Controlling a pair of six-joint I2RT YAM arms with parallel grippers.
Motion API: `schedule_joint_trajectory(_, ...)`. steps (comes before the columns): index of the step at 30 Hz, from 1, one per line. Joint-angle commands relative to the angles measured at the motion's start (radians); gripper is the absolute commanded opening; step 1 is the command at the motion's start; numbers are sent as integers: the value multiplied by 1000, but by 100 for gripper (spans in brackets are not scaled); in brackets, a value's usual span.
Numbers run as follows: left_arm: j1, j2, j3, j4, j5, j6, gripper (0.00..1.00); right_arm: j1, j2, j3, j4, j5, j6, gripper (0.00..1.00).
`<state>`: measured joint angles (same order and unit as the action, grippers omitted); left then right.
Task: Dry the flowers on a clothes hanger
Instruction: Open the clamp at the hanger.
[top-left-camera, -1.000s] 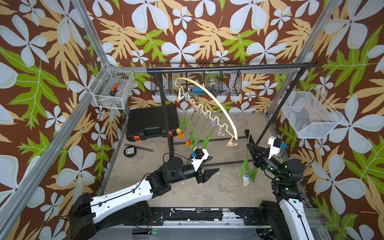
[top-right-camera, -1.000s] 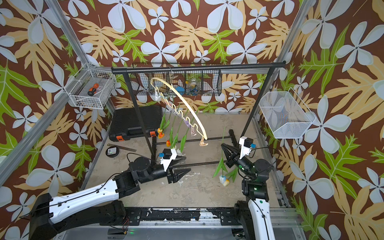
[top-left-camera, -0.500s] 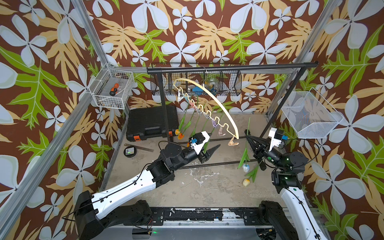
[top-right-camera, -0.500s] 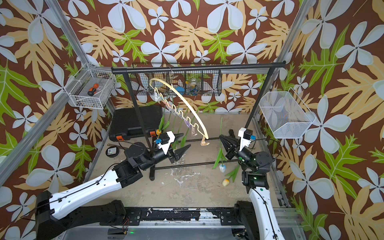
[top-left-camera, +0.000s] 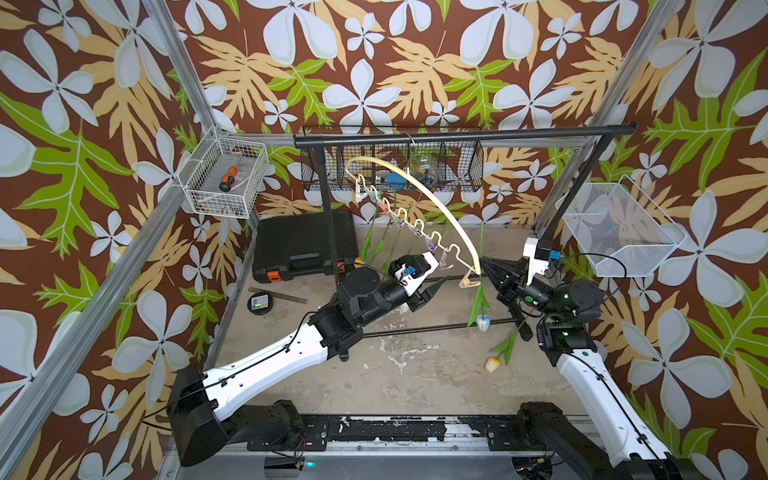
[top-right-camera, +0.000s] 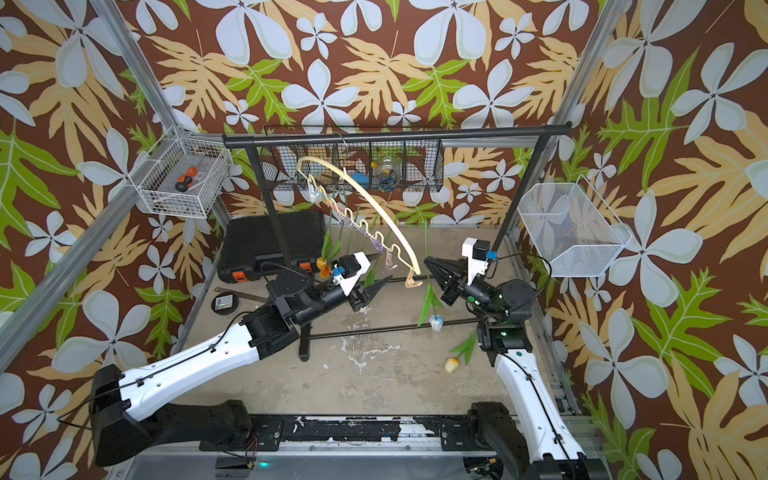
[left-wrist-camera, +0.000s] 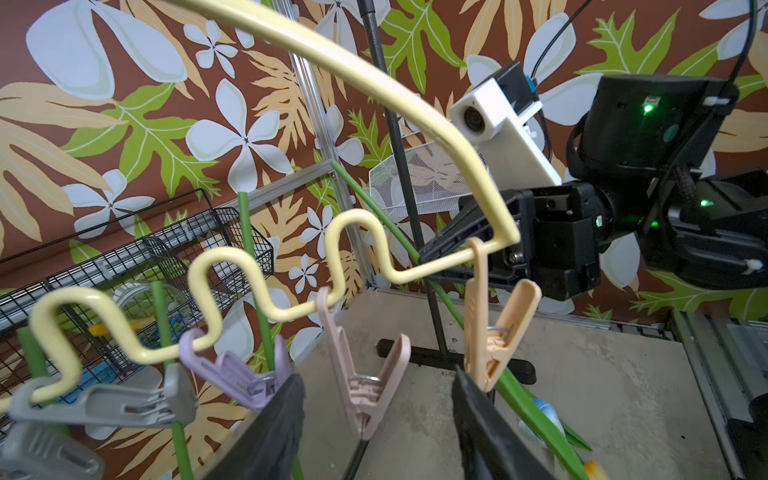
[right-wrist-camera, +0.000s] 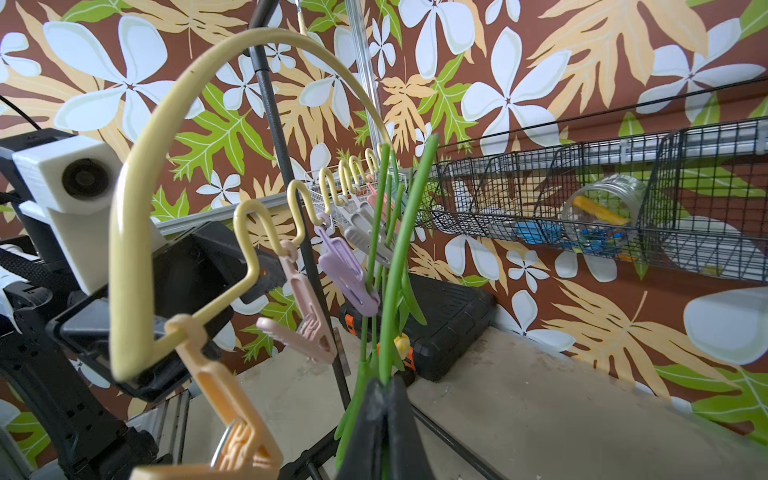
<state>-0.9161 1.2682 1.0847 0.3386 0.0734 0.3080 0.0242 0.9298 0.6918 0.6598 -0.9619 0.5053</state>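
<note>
The flowers (left-wrist-camera: 251, 257) are in three places, counted here from the clothes hanger (top-left-camera: 419, 187). Several hang head down from clothespins on its wavy bar; one orange head (top-right-camera: 321, 264) shows under the bar, partly behind the left arm. One white tulip (top-left-camera: 482, 322) hangs head down just past the hanger's lower end. One yellow tulip (top-left-camera: 492, 364) lies on the floor (top-left-camera: 415, 374), well apart from the hanger.

Your right gripper (right-wrist-camera: 384, 384) is pressed together on the green stem of the white tulip. In the right wrist view the stem rises out of the closed tips, near the hanger's arc. The peach clothespin (top-left-camera: 468, 283), the last one on the bar, hangs near this gripper.

Your left gripper (left-wrist-camera: 376, 376) is on the other side of the same end, with the jaws apart and nothing held. In the left wrist view the pink clothespin (left-wrist-camera: 365, 386), the second from the end, hangs in the gap between the two fingers. The peach one is just beside one finger; you cannot tell if they touch.

Some things you cannot see well. In both top views only one finger of the left gripper is clear; the wrist camera covers the other. In the left wrist view both fingers are blurred and cut off by the picture edge. The right wrist view does not include the white tulip's head.
</note>
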Motion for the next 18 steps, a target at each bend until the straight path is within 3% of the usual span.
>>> schedule_joint_trajectory(1, 3, 16, 21, -20, 9, 20, 59, 29, 1, 26, -20, 23, -46, 0)
schedule_joint_trajectory(18, 2, 72, 73, -38, -6, 8, 54, 86, -5, 66, -80, 51, -68, 0)
